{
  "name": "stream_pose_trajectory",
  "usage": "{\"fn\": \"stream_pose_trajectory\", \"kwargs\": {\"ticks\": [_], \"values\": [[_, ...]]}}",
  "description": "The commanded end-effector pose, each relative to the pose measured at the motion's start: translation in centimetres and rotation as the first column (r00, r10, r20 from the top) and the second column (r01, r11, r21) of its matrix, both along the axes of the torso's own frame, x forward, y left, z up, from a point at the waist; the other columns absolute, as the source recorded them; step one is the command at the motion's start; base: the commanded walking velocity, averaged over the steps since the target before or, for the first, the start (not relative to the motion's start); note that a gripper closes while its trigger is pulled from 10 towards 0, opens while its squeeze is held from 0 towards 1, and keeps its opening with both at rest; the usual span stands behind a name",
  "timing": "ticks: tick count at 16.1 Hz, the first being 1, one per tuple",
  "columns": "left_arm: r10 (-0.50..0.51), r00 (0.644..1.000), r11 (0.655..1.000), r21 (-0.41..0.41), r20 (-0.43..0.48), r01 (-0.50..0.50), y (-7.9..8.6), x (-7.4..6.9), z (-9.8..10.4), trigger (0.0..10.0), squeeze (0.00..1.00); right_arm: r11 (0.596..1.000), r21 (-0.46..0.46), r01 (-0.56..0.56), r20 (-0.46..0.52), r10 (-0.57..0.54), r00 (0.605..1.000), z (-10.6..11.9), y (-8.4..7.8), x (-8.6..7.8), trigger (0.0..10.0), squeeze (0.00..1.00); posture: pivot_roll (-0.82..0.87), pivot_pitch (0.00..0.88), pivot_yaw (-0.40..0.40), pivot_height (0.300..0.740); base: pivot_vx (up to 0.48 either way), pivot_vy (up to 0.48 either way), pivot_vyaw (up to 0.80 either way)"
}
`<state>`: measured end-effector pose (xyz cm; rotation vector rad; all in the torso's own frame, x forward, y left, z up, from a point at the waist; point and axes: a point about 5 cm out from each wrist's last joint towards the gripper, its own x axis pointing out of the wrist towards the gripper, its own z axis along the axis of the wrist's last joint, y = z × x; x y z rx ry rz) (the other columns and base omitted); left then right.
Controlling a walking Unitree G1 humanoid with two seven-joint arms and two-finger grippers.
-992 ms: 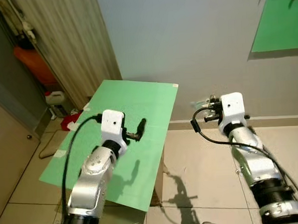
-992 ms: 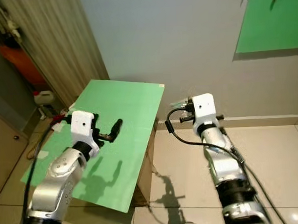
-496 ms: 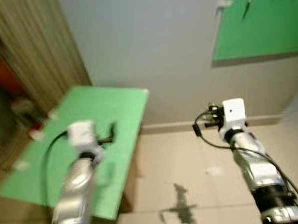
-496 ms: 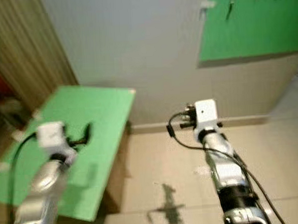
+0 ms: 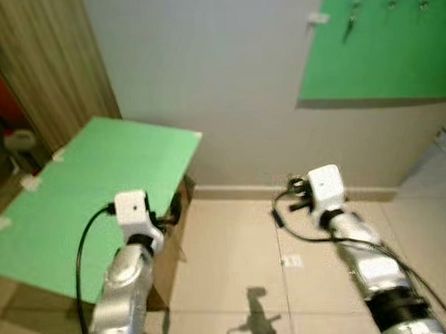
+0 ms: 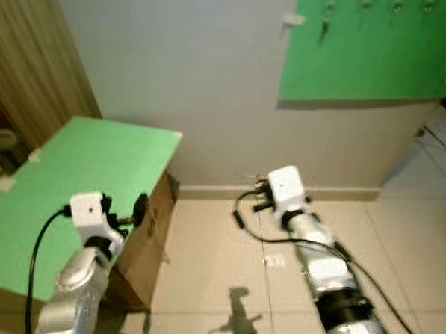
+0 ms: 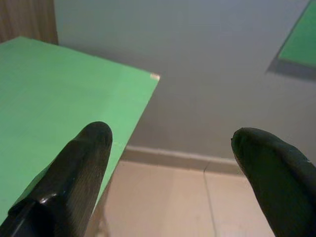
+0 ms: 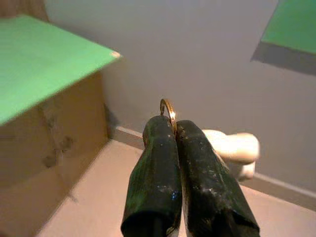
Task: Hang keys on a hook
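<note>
So the right gripper (image 8: 174, 129) has its 2 black fingers pressed tight together on a thin brass-coloured key ring (image 8: 168, 107), with just the top arc of the ring poking out past the tips. That makes sense to me: pinching it low leaves the loop free to slip over a hook. Whatever hangs below the ring is hidden behind the fingers, so I can't say much about the keys themselves.

The target looks like the green board on the grey wall (image 6: 366, 47), up high and well apart from the gripper. It has a row of small hooks (image 6: 363, 1), and 1 of them already carries a dark key (image 6: 324, 28). The arm is held out low over the beige tiled floor (image 6: 213, 272), so I'd guess this is the carry-and-approach stage, with the lifting not yet done.

The left gripper (image 7: 173, 148) is empty with its fingers spread wide, hovering by the corner of the green-topped cardboard box table (image 5: 96, 166), out of the way.
</note>
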<state>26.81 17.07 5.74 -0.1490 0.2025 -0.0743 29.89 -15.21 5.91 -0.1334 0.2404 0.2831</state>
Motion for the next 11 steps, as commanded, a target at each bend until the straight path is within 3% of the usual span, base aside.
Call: {"fn": "stream_pose_trajectory", "kwargs": {"ticks": [1,3,6,8,11], "values": [[-0.035,0.999,0.999,0.014,0.026,0.034,-0.3,0.8,0.6,10.0,0.0,1.0,-0.01,0.011,0.016,-0.011,1.0,0.0,-0.3,-0.1,0.0,0.0,-0.16,0.004,0.053,0.74,0.0,-0.439,0.0],[-0.076,0.997,0.996,0.051,0.028,0.075,-0.3,1.2,0.7,10.0,0.0,1.0,-0.013,0.028,0.028,-0.027,0.999,-0.2,-0.4,-0.3,0.0,0.0,-0.17,0.003,0.072,0.74,0.0,-0.435,0.0],[-0.11,0.993,0.989,0.101,0.05,0.105,0.3,1.8,1.2,10.0,0.0,0.985,0.034,0.169,0.095,-0.172,0.981,-0.2,-2.0,-0.6,0.0,0.0,-0.18,0.004,0.085,0.74,0.0,-0.435,0.0],[-0.113,0.991,0.99,0.09,0.065,0.107,0.6,2.1,1.6,10.0,0.0,0.968,0.045,0.247,0.135,-0.251,0.959,-0.1,-3.3,-0.9,0.0,0.0,-0.18,0.0,0.087,0.74,0.0,-0.431,0.0],[-0.093,0.993,0.995,0.055,0.077,0.089,0.5,2.4,1.8,10.0,0.0,0.969,0.044,0.243,0.124,-0.246,0.961,-0.5,-3.7,-0.9,0.0,0.0,-0.17,0.0,0.093,0.74,0.0,-0.43,0.0]]}}
